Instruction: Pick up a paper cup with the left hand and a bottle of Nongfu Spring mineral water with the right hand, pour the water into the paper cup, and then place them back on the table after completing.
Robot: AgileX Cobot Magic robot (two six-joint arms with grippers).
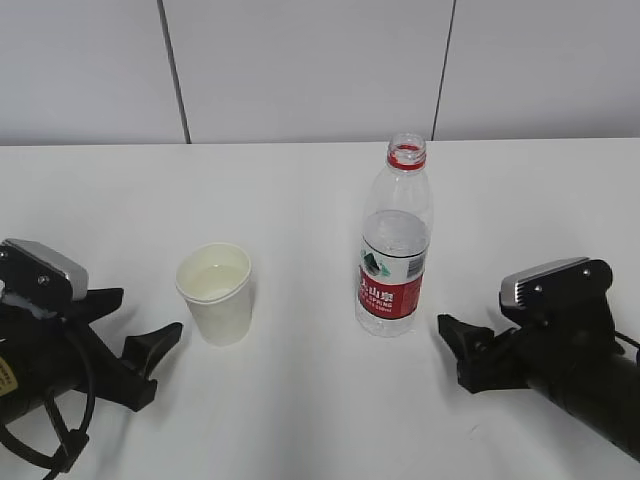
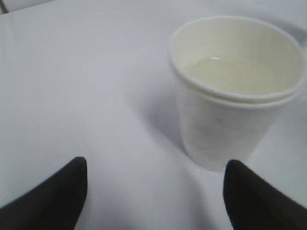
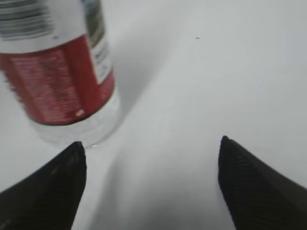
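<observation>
A white paper cup (image 1: 215,295) stands upright on the white table (image 1: 300,190), with clear water (image 2: 235,74) in it. My left gripper (image 1: 145,315) is open and empty, a little left of the cup and apart from it. In the left wrist view the cup (image 2: 230,120) sits ahead and to the right of the open gripper (image 2: 156,163). The Nongfu Spring bottle (image 1: 395,250), uncapped with a red label, stands upright right of the cup, part filled. My right gripper (image 1: 455,350) is open and empty to the bottle's right. In the right wrist view the bottle (image 3: 62,81) is ahead-left of the gripper (image 3: 151,142).
A grey panelled wall (image 1: 300,70) runs behind the table's far edge. Bare white tabletop lies between the cup and the bottle and in front of both.
</observation>
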